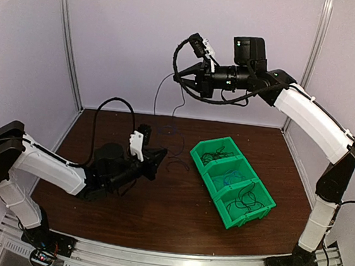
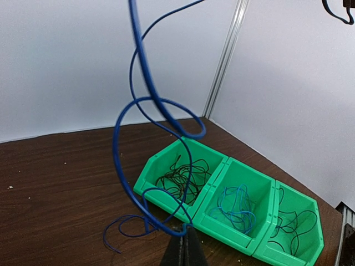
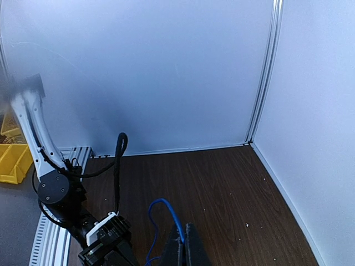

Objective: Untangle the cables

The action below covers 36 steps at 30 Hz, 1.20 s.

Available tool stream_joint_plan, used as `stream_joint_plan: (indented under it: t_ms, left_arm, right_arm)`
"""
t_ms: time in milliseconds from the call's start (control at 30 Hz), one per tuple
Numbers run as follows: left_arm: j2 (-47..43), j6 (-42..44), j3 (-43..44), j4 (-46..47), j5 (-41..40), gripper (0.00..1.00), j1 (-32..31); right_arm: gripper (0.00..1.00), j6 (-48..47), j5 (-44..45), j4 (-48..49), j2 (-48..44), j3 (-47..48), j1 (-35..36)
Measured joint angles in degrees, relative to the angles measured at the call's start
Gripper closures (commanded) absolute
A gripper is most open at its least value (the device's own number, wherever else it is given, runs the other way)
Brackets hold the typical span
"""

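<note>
Pinching a blue cable (image 2: pixel 115 149), my left gripper (image 2: pixel 183 230) sits low over the brown table (image 2: pixel 61 183), close to my bases. Its two fingers are pressed tight together, with the cable caught between their tips. A thin curly tail of the same cable hangs just beside those fingers, near the table top. From the tips the cable rises in big round loops and runs out of the top of my left wrist view.

A little farther off, toward my right side of the table, sits a green bin (image 2: pixel 219 224) with three boxes in a row. The box nearest my left gripper holds a bunch of black wires (image 2: pixel 180 180). The middle box holds blue wires (image 2: pixel 236 205). The last box holds other black wires (image 2: pixel 291 221). The bin is apart from both grippers.

Farther back and high up in the air is my right gripper (image 3: pixel 183 233). Its fingers are squeezed together too, and the blue cable pokes up from between them in a small bend. In the top view, thin strands hang down from it toward the back of the table. Behind everything stands a plain white wall (image 3: pixel 138 72).
</note>
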Motion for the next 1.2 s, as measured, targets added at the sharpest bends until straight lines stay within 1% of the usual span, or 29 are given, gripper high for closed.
stream_joint_plan:
  t_ms: [200, 467, 700, 867, 900, 1000, 1067, 1200]
  left_arm:
    - [0.0, 0.02, -1.16, 0.13, 0.2, 1.0, 0.0]
    - [-0.28, -0.26, -9.9, -1.6, 0.63, 1.0, 0.0]
    - [-0.55, -2.43, -15.3, -3.67, 0.57, 1.0, 0.0]
    - [0.5, -3.32, -14.64, -5.86, 0.46, 1.0, 0.0]
    - [0.61, -3.32, -14.14, -6.36, 0.46, 0.97, 0.0]
    - [0.63, -3.39, -12.52, -7.74, 0.0, 0.79, 0.0]
    - [0.48, -3.78, -12.13, -8.31, -0.85, 0.7, 0.0]
    - [-0.92, -5.31, -11.26, -13.64, -3.5, 0.58, 0.0]
  right_arm:
    - [1.0, -0.17, 0.17, -0.2, -0.2, 0.0, 0.0]
    - [1.0, -0.68, 0.52, -1.25, -0.31, 0.37, 0.0]
    - [1.0, -1.66, 1.53, -2.51, -0.31, 4.59, -0.2]
    - [1.0, -2.29, 2.32, -2.69, -0.33, 6.58, -0.74]
    - [1.0, -2.67, 2.73, -2.78, -0.33, 6.71, -0.85]
    - [1.0, -3.89, 3.39, -3.61, -0.61, 6.8, -1.33]
    - [1.0, -4.96, 3.48, -4.28, -0.98, 6.93, -2.1]
    - [1.0, -7.13, 2.71, -5.55, -1.7, 8.81, -5.99]
